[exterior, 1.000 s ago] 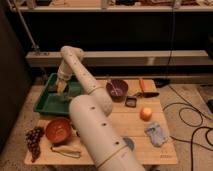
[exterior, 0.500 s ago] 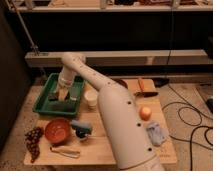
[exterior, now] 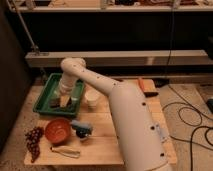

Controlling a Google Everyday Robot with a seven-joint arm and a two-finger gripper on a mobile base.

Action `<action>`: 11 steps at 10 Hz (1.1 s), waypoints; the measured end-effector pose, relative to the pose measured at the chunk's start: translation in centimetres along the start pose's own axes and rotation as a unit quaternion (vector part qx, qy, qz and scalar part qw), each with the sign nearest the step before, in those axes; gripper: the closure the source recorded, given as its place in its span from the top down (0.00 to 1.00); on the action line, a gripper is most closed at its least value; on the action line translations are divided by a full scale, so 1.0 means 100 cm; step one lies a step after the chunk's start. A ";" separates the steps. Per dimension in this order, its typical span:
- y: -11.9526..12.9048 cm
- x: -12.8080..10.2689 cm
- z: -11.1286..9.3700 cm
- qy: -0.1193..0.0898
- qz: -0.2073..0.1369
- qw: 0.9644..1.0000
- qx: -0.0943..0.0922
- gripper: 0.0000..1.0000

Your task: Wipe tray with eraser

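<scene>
The green tray [exterior: 46,98] lies at the back left of the wooden table. My arm reaches down into it, and my gripper [exterior: 63,101] is low over the tray floor near its front half. A small dark block, the eraser [exterior: 53,104], shows right at the gripper's left side on the tray floor. I cannot tell whether the gripper holds it or only touches it. The arm hides the middle of the tray.
A white cup [exterior: 92,97] stands just right of the tray. An orange-red bowl [exterior: 57,130], a blue-grey toy [exterior: 81,127], dark grapes [exterior: 33,140] and a small tool [exterior: 65,151] lie along the table front. An orange-brown object [exterior: 145,86] lies at the back right. Cables [exterior: 192,117] run on the floor.
My gripper has moved inside the tray from its back part toward its front. The arm's bulk now fills the right of the view.
</scene>
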 end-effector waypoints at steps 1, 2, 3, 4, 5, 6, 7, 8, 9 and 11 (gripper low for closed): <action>-0.007 0.007 -0.004 -0.001 0.007 1.000 0.005 0.00; -0.017 0.013 -0.009 -0.002 0.009 1.000 0.012 0.00; -0.035 0.017 -0.015 -0.007 0.010 1.000 0.024 0.00; -0.047 0.018 -0.016 -0.011 0.010 0.999 0.032 0.00; -0.054 0.019 -0.017 -0.013 0.011 0.999 0.036 0.00; -0.064 0.016 -0.017 -0.019 0.011 0.999 0.043 0.00; -0.070 0.013 -0.018 -0.021 0.008 0.999 0.046 0.00; -0.074 0.004 -0.016 -0.023 0.000 0.999 0.046 0.00; -0.076 -0.007 -0.011 -0.024 -0.008 0.999 0.044 0.00; -0.073 -0.039 0.004 -0.023 -0.036 0.999 0.031 0.00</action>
